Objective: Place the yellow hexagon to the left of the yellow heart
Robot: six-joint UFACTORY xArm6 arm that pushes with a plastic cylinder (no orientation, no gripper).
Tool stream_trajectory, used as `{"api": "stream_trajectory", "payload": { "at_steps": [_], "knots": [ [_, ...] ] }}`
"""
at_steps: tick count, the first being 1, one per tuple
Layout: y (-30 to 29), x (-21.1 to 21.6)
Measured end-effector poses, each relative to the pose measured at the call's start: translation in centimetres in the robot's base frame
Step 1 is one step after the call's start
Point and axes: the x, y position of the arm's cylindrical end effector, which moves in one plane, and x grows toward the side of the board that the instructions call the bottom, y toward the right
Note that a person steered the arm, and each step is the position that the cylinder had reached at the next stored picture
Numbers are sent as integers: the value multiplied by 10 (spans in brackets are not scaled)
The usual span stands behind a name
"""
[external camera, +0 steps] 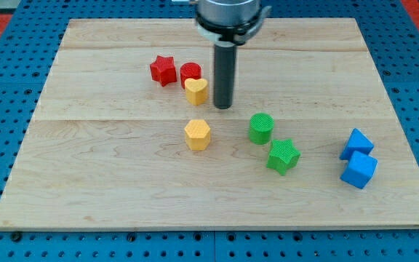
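Observation:
The yellow hexagon (197, 135) lies near the middle of the wooden board (108, 182). The yellow heart (196, 90) lies above it in the view, touching a red cylinder (190, 72). My tip (223, 106) rests on the board just right of the yellow heart, and up and to the right of the yellow hexagon, apart from both.
A red star (163, 70) sits left of the red cylinder. A green cylinder (261, 128) and a green star (283, 156) lie right of the hexagon. Two blue blocks (357, 143) (358, 171) sit near the board's right edge.

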Motion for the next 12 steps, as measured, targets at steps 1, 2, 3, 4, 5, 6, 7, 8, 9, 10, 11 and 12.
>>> {"api": "stream_trajectory", "payload": {
  "at_steps": [1, 2, 3, 4, 5, 6, 7, 8, 9, 10, 11, 12],
  "knots": [
    [-10, 65],
    [-10, 90],
    [-62, 73],
    [-66, -5],
    [-40, 15],
    [-96, 26],
    [-137, 24],
    [-85, -34],
    [-112, -25],
    [-102, 18],
    [-95, 17],
    [-94, 17]
  ]
}}
